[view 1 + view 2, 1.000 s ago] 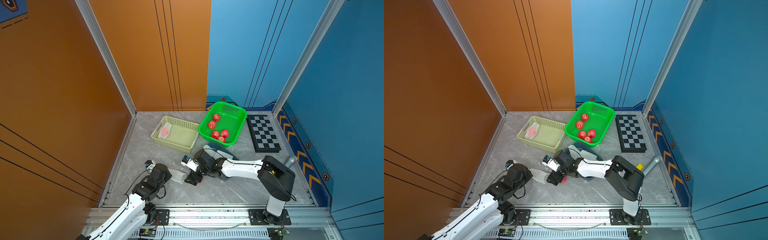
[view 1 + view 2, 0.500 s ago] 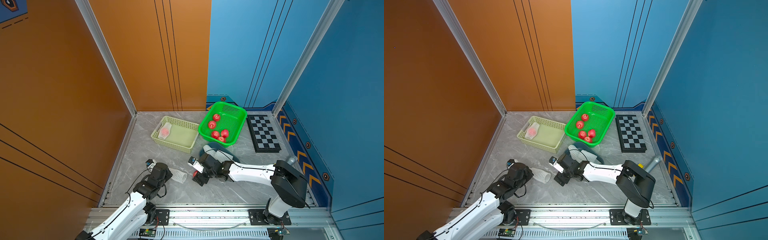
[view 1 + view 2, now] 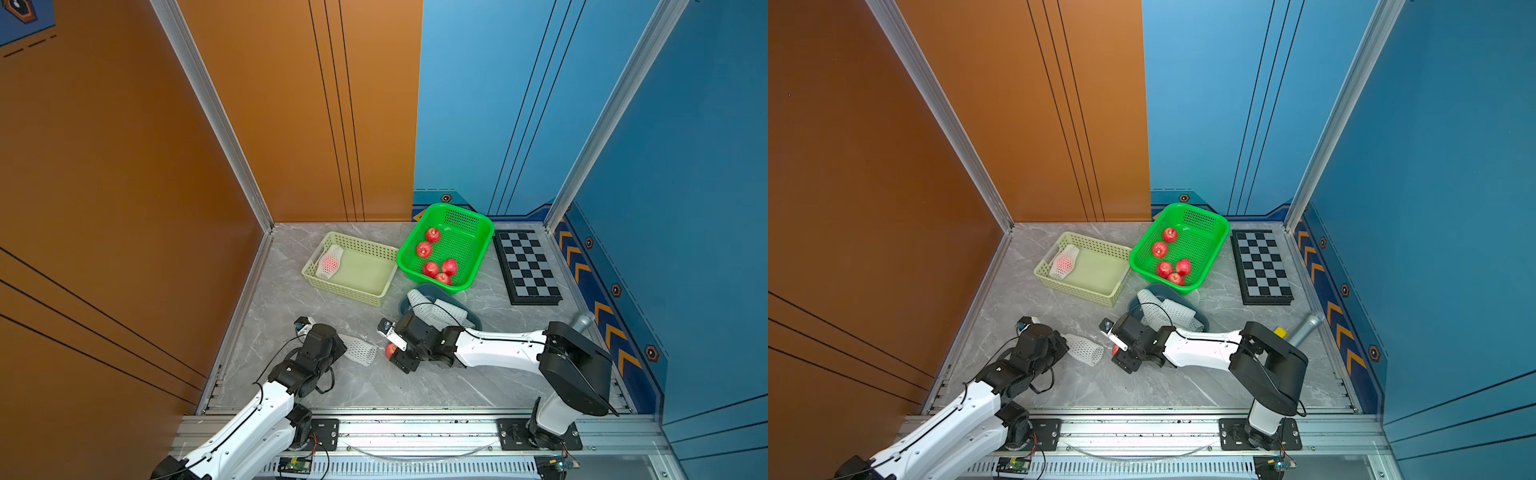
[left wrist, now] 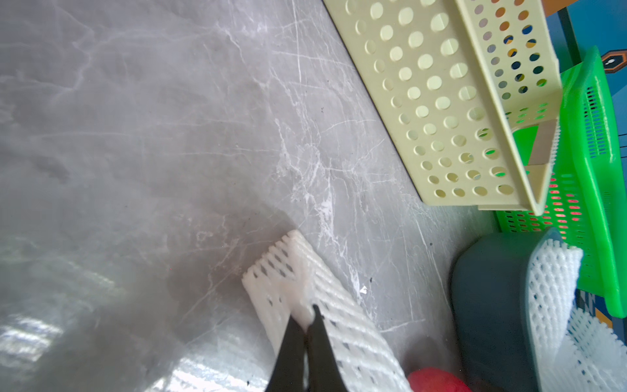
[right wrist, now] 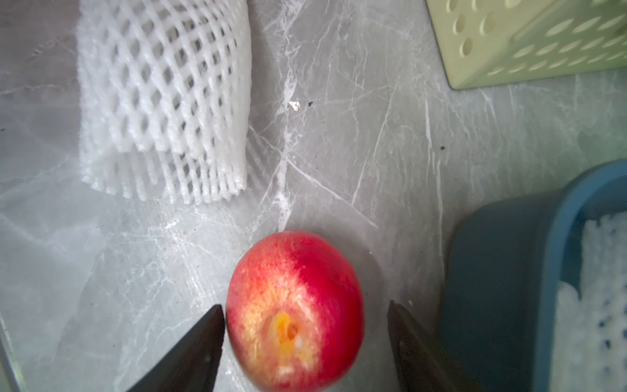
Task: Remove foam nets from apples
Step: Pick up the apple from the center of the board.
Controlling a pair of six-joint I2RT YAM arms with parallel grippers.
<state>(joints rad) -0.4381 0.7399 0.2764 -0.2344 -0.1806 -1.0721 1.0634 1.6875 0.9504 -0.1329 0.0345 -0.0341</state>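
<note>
An empty white foam net [image 3: 360, 351] [image 5: 163, 95] lies flattened on the grey table, and my left gripper [image 4: 307, 325] is shut on its near end. A bare red apple [image 5: 295, 305] [image 3: 390, 350] sits just right of it, between the fingers of my right gripper [image 5: 305, 309]. That gripper is open: one finger is against the apple and a gap remains at the other. Another apple still in its foam net [image 3: 329, 262] lies in the pale yellow basket [image 3: 376, 286].
A green basket [image 3: 478, 257] at the back holds several bare apples [image 3: 432, 235]. A blue tub [image 3: 405, 303] behind my right gripper holds loose nets [image 3: 440, 309]. A chessboard [image 3: 528, 266] lies at the right.
The apple was already out of the net and has shifted slightly left and back, while my right gripper, whose jaws have narrowed around it, has moved right. My left gripper has kept hold of the emptied net.
</note>
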